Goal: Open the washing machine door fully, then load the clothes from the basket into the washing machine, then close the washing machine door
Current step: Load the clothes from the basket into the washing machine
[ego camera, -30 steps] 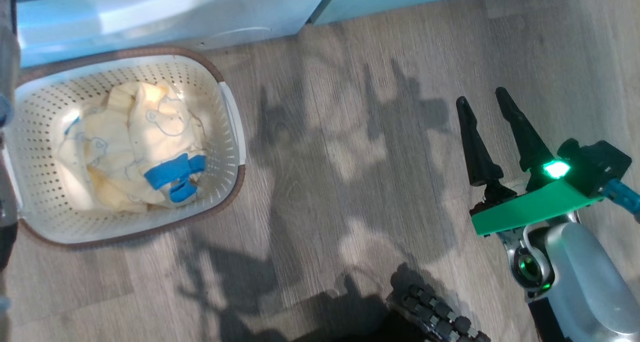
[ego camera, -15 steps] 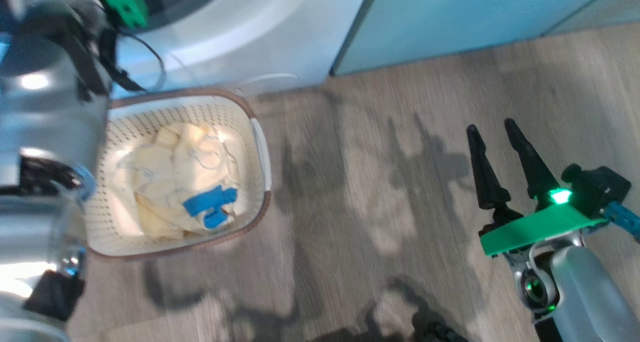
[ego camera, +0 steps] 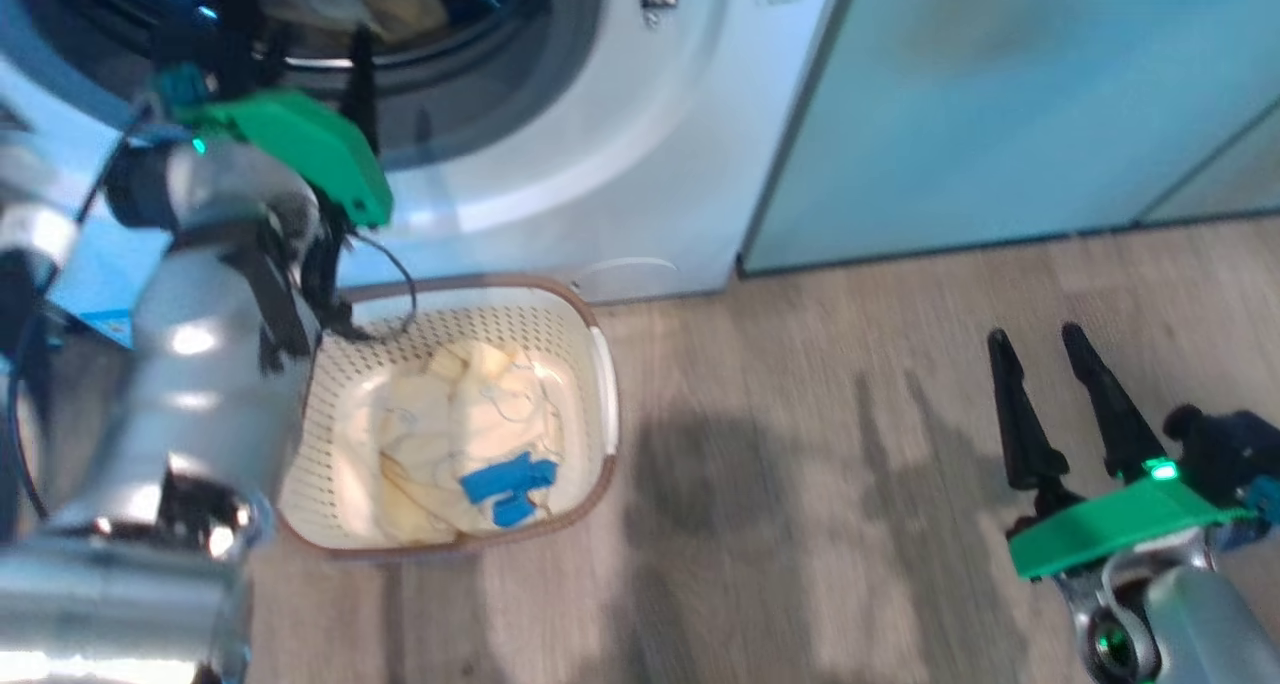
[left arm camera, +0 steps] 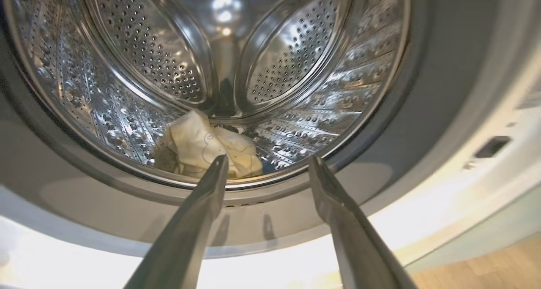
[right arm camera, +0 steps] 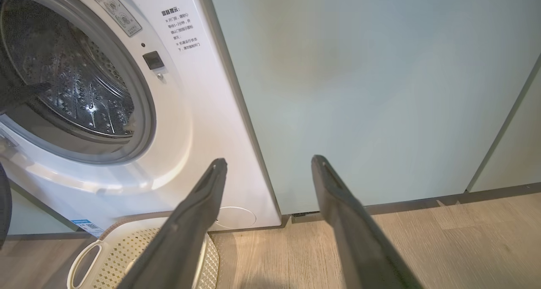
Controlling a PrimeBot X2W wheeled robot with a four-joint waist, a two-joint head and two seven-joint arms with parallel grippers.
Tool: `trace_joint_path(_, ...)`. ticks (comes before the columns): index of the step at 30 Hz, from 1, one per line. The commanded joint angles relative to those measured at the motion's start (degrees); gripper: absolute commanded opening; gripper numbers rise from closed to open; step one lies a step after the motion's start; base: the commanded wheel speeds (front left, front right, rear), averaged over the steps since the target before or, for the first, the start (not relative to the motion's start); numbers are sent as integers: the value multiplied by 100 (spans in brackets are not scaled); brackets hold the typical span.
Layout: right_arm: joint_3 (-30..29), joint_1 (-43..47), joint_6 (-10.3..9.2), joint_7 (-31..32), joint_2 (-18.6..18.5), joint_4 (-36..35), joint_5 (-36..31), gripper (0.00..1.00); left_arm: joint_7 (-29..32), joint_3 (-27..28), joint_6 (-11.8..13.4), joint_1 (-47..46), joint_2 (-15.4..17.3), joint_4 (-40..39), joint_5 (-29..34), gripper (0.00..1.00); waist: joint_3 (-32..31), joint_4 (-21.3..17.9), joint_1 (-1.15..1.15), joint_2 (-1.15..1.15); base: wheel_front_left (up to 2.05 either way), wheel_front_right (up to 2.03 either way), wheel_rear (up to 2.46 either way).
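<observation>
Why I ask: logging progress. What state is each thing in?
Washer: mouth uncovered, one cream garment in the drum.
Basket: on the floor, holding clothes.
Left gripper: open, empty, at the washer's mouth.
Right gripper: open, empty, over the floor.

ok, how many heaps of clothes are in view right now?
2. One cream pile with a blue piece lies in the basket; one cream bundle lies low in the washing machine drum. Garments per heap cannot be counted; more may be hidden underneath.
</observation>
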Motion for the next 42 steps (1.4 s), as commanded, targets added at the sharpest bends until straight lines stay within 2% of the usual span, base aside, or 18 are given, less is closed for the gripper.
trace_joint_path(1, 36, 38, 2, -55, -103, -147, -2, 100, -37, 36, -6, 108, 196, -330, -117, 100, -276, 231, 1, 0, 0, 0, 0)
trace_joint_path(8, -82, 260, 2, -55, -158, -150, -17, 100, -38, -272, -7, 1239, 383, -1220, -723, 100, -675, 501, 1, 0, 0, 0, 0)
trace_joint_path(14, -195, 483, 2, -55, -159, -166, -21, 100, -38, -264, -7, 2031, 533, -1755, -1032, 100, -979, 760, 1, 0, 0, 0, 0)
trace_joint_path(26, -376, 851, 2, -55, -147, -242, -45, 100, -39, 163, -7, 3467, 639, -2933, -1004, 100, -1450, 1157, 1, 0, 0, 0, 0)
trace_joint_path(34, -441, 1053, 2, -55, -136, -327, -61, 100, -39, 463, 12, 4286, 713, -3544, -968, 100, -1671, 1224, 1, 0, 0, 0, 0)
trace_joint_path(42, -561, 1266, 2, -55, -76, -356, -64, 100, -39, 693, 46, 4876, 634, -4076, -839, 100, -1803, 1287, 1, 0, 0, 0, 0)
